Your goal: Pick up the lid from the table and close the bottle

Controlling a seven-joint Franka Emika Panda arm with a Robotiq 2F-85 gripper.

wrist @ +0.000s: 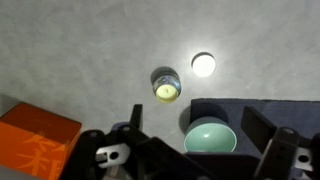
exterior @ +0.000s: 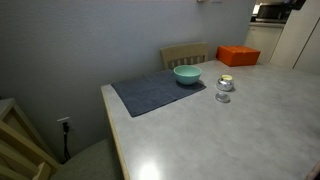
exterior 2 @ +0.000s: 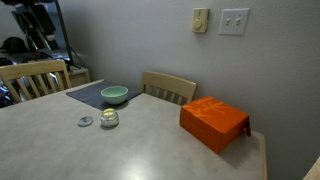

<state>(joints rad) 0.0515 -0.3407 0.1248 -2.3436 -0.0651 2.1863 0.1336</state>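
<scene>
The gripper (wrist: 198,128) is hanging high over the table (exterior: 200,135) with its jaws standing wide apart and gripping nothing, its dark fingers (wrist: 262,128) framing the lower edge of the wrist view. It is pointing straight down, seemingly so that the whole layout is showing before any descent. Between the fingers, far below them, the teal bowl (wrist: 210,140) is sitting on the corner of a dark grey mat (wrist: 270,112), which is probably serving as a place setting and is keeping the bowl off the bare top. Beyond the bowl, on the bare tabletop, the bottle (wrist: 166,85) is standing upright with its mouth uncovered and showing pale yellow. The lid (wrist: 203,65) is lying flat just beside it without touching, glaring bright under the light. I am judging the task to be at its start, since the lid is not yet lifted. The next move is calling for centring over that low, flat cap and closing carefully, because it is offering little edge to pinch. The orange box (wrist: 35,135) is resting well apart from both, near the table's edge. The tabletop is pale, speckled and glossy, throwing back the room light. A wooden chair (exterior 2: 168,88) is standing against it, and the grey wall (exterior 2: 120,40) behind is carrying a switch plate (exterior 2: 235,20) and a small beige wall unit (exterior 2: 201,20)
</scene>
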